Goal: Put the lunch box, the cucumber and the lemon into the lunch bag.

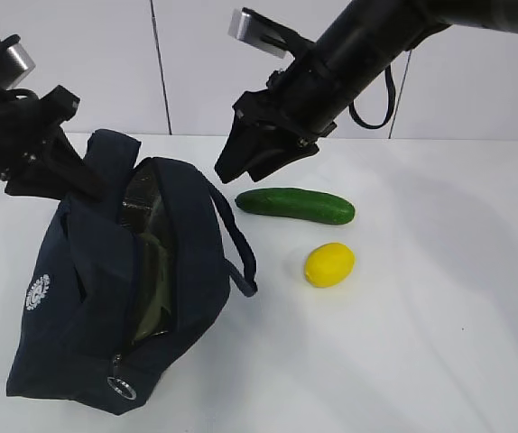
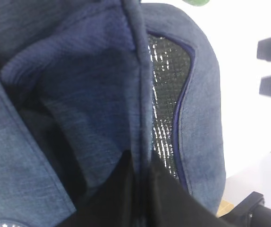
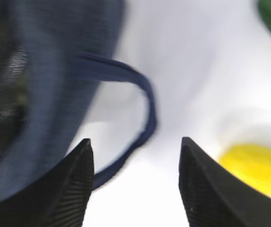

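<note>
Jaws first: our left gripper [image 2: 140, 189] has its fingers pinched tight on a fold of the lunch bag [image 1: 78, 307], near the rim of the mouth, and we'd guess that's to hold the opening wide so stuff can drop in. Silver lining shows inside, and the lunch box [image 1: 151, 262] looks like it's already sitting in there. Our right gripper [image 3: 135, 184] hangs spread wide with nothing between the fingers, above the table [image 1: 439, 343] just beside the bag's loop handle [image 3: 142, 111]. Cucumber [image 1: 295, 205] and lemon [image 1: 329, 264] lie on the table near each other, clear of the bag, so they're not packed yet.
</note>
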`<control>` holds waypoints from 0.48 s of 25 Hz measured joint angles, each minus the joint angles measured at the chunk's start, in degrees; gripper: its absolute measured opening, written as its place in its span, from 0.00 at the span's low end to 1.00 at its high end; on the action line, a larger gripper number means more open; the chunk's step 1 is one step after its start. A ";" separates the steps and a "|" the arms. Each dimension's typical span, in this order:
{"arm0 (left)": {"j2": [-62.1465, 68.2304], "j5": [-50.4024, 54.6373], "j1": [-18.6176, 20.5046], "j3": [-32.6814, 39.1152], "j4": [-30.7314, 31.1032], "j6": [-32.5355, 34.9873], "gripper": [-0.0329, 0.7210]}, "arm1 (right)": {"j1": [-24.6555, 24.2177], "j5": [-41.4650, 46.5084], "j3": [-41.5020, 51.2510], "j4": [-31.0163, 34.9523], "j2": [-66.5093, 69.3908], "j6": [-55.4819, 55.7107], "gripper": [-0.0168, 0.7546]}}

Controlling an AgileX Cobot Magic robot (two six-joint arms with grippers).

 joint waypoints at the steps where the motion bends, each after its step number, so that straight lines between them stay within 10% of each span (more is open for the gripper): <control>1: 0.00 0.00 0.00 0.00 0.00 0.00 0.05 | 0.00 0.00 0.00 -0.50 -0.60 0.41 0.61; 12: 0.00 0.00 0.00 0.00 0.00 1.79 0.05 | -0.10 0.19 0.00 -20.40 -1.62 23.28 0.61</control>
